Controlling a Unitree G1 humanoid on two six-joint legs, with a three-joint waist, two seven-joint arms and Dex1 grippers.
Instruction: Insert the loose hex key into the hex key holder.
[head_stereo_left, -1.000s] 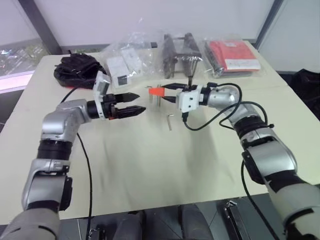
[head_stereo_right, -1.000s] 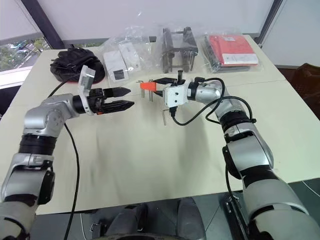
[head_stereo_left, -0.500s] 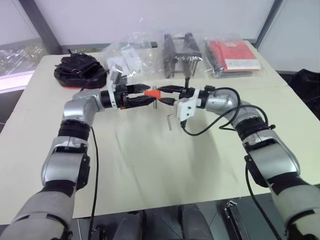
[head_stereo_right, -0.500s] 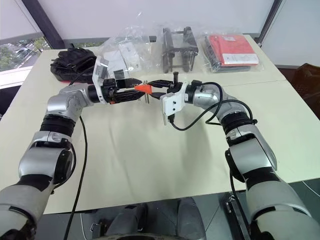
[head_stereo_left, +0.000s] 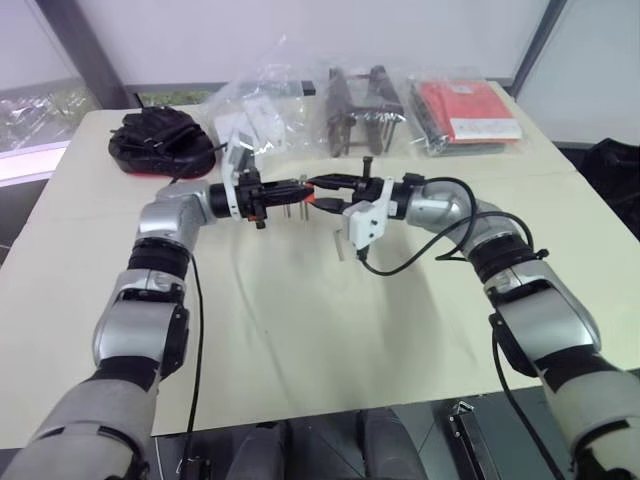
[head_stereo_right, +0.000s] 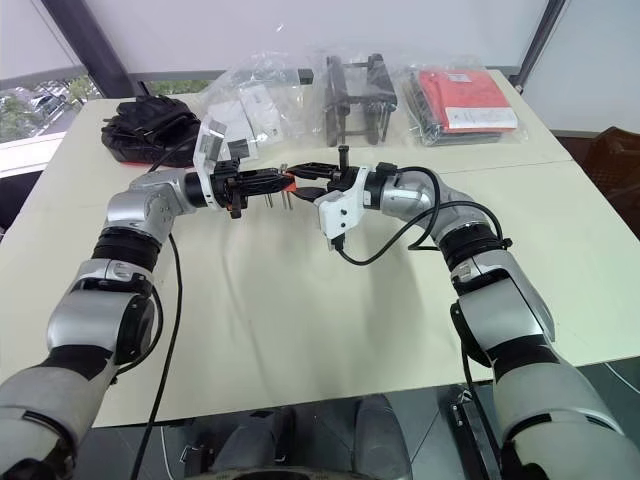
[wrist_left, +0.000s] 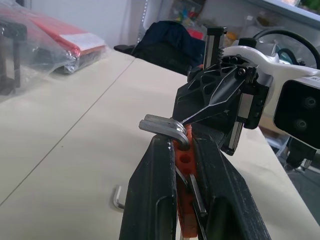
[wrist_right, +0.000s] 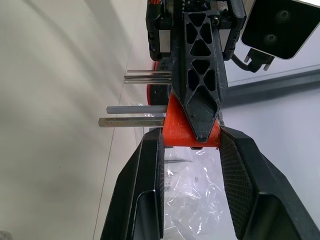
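The loose hex key (head_stereo_left: 340, 243) lies flat on the counter (head_stereo_left: 300, 320), just below and in front of where the two grippers meet, touched by neither. We judge it light, rigid and slick: thin bare metal, lying low against the surface, so a pinch across the long leg near the bend looks safest, with the short leg left free to steer into a slot. It could skate away or twist in the grasp if taken at the very tip.

The hex key holder (wrist_right: 190, 127) is held in the air above the counter, its seated keys (wrist_right: 132, 115) sticking out one side. Small hard plastic; we expect no give, and little room for two grips.

Left gripper (head_stereo_right: 281, 182) is clenched on the holder from one end; the left wrist view shows the orange block between its fingers (wrist_left: 155, 200). Right gripper (head_stereo_right: 304, 184) clasps the same block from the opposite end, fingers (wrist_right: 150, 185) on both flanks.

One gripper must let go before the key can be fetched.
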